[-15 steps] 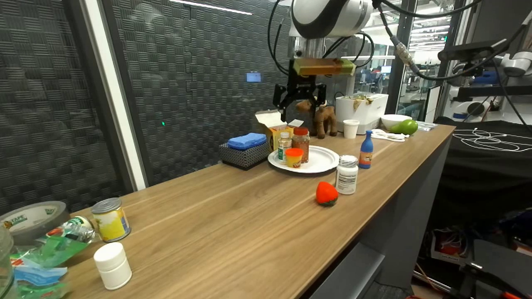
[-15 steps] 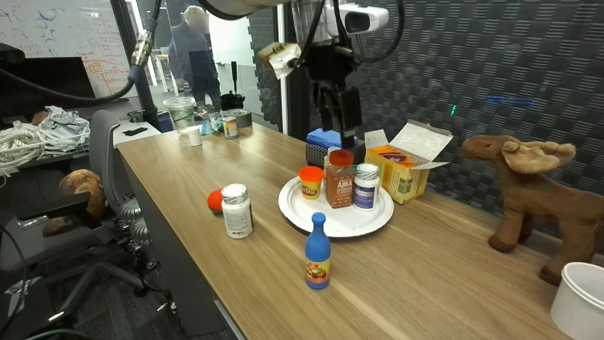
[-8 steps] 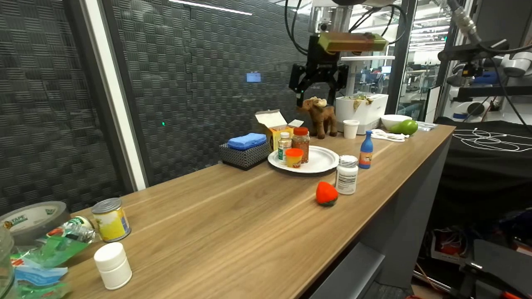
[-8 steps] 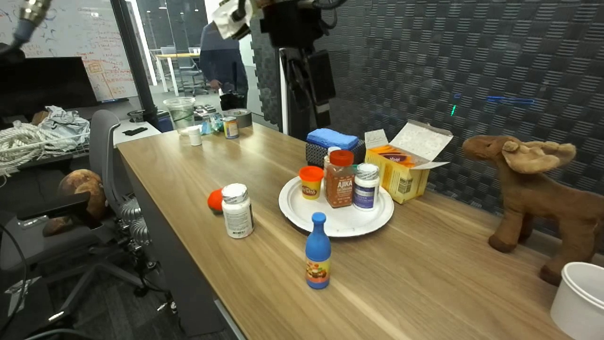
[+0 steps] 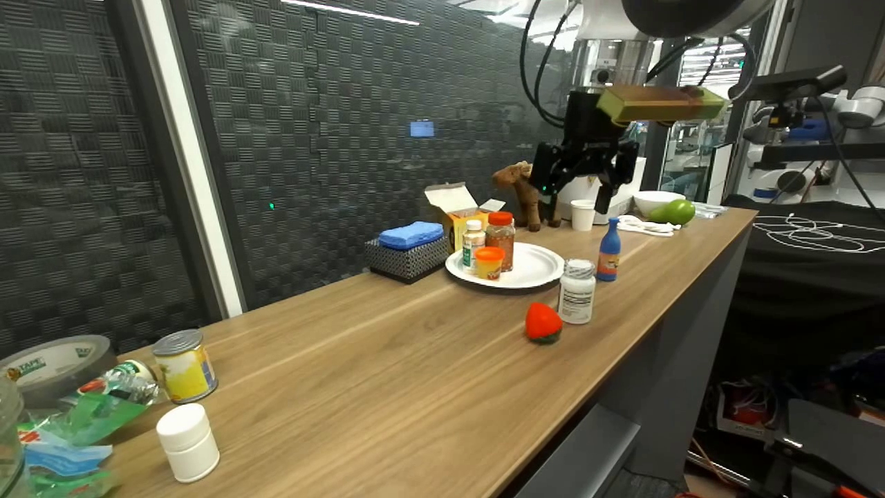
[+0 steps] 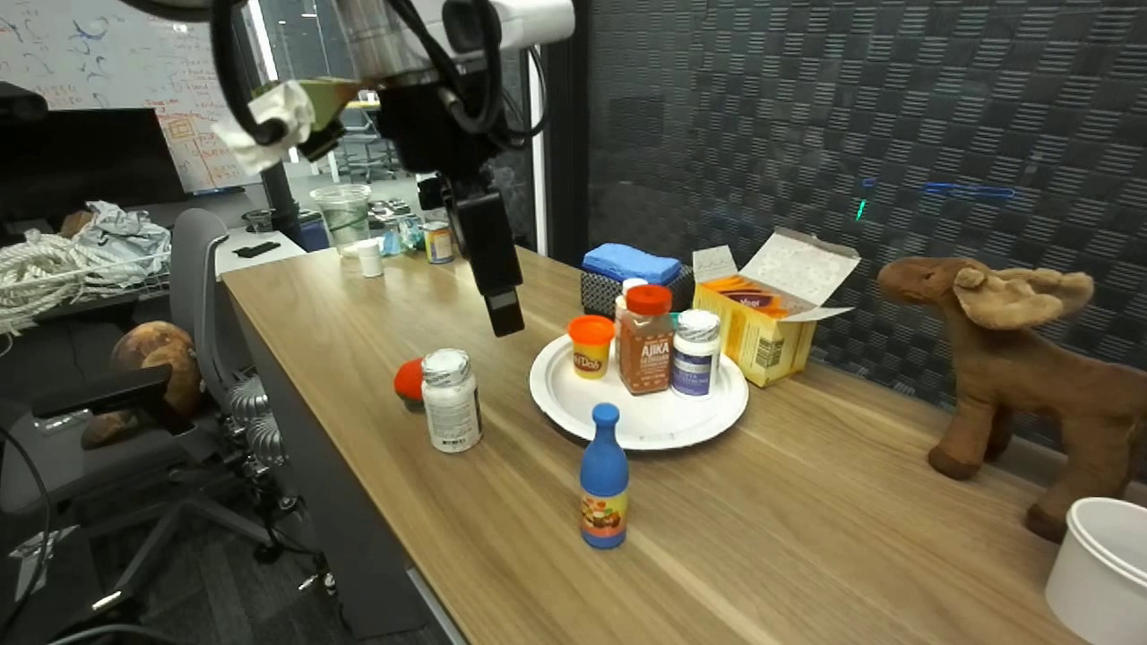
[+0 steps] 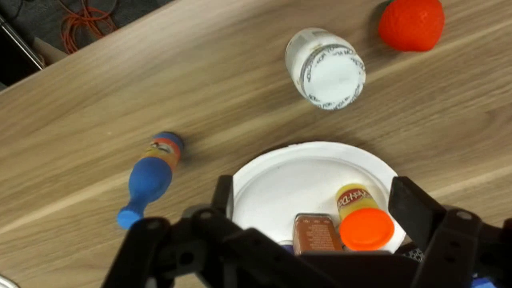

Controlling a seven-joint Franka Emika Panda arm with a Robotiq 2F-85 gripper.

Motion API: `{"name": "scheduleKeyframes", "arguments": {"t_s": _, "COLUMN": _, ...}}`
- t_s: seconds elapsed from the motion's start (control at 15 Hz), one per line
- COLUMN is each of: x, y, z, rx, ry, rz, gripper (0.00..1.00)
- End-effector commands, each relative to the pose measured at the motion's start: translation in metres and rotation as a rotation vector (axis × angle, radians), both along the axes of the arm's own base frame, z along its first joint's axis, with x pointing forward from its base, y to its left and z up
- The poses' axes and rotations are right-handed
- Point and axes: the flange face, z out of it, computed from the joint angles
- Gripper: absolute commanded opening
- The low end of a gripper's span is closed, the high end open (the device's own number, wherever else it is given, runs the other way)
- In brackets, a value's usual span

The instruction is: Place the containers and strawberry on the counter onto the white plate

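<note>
— Saw the gripper (image 5: 574, 209) above the counter (image 5: 359, 387), spread wide with nothing held?

— Saw that, and worried about the white bottle (image 7: 332, 80), upright on the counter just beside the strawberry (image 7: 412, 24), with only a small gap in the wrist view.

— Feared a knock there?

— Precisely. Pictured a clip from that wide spread on the way down, sending the strawberry rolling towards the counter's edge.

— And the blue bottle (image 6: 605, 479), upright near the white plate (image 6: 663, 430)?

— Distrusted the narrow neck; expected a slip or tilt from too high a grip.

— Thought of room on the plate?

— Counted four containers there: Play-Doh tub (image 6: 590, 348), red-capped jar (image 6: 645, 349), purple-labelled bottle (image 6: 695, 363), green-labelled bottle (image 5: 473, 247). Found bare surface mostly towards the blue bottle; foresaw toppling from a placement against that cluster, or tilting from one on the rim.
</note>
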Motion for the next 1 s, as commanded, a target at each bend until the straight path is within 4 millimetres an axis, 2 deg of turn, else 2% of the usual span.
{"name": "scheduleKeyframes", "arguments": {"t_s": 0.0, "x": -0.016, "y": 0.006, "z": -0.017, "rx": 0.02, "ry": -0.015, "rz": -0.018, "gripper": 1.0}}
{"name": "scheduleKeyframes", "arguments": {"t_s": 0.4, "x": -0.022, "y": 0.013, "z": -0.047, "rx": 0.077, "ry": 0.058, "rz": -0.058, "gripper": 1.0}}
{"name": "scheduleKeyframes", "arguments": {"t_s": 0.87, "x": -0.014, "y": 0.024, "z": -0.058, "rx": 0.121, "ry": 0.061, "rz": -0.068, "gripper": 1.0}}
{"name": "scheduleKeyframes", "arguments": {"t_s": 0.93, "x": -0.013, "y": 0.025, "z": -0.06, "rx": 0.126, "ry": 0.058, "rz": -0.072, "gripper": 0.81}}
